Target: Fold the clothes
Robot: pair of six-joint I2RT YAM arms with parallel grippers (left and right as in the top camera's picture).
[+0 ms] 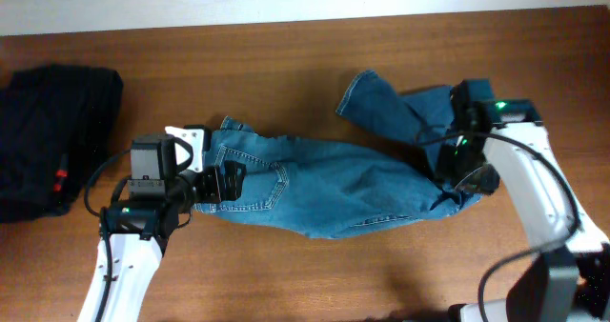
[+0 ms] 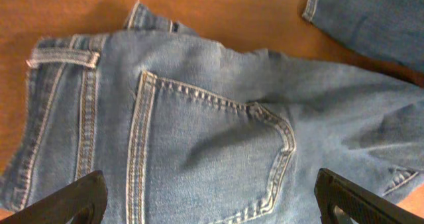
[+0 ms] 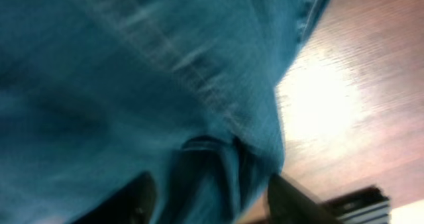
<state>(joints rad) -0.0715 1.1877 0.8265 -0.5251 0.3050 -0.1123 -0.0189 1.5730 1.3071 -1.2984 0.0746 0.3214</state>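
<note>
The blue denim jeans [image 1: 324, 184] lie crumpled across the middle of the table, waistband to the left and legs bunched to the right. One leg end is folded up toward the back [image 1: 376, 103]. My left gripper [image 1: 221, 184] hovers open over the waist end. Its fingers [image 2: 73, 201] stand wide on either side of a back pocket [image 2: 212, 151] with nothing pinched. My right gripper [image 1: 467, 174] sits at the bunched legs. In the right wrist view its jaws [image 3: 212, 201] stand apart, with a loose fold of denim [image 3: 225, 171] between them, blurred.
A black garment [image 1: 52, 131] with a small red tag [image 1: 59, 179] lies at the far left of the brown wooden table [image 1: 286, 55]. Bare tabletop shows to the right of the denim in the right wrist view [image 3: 344, 105].
</note>
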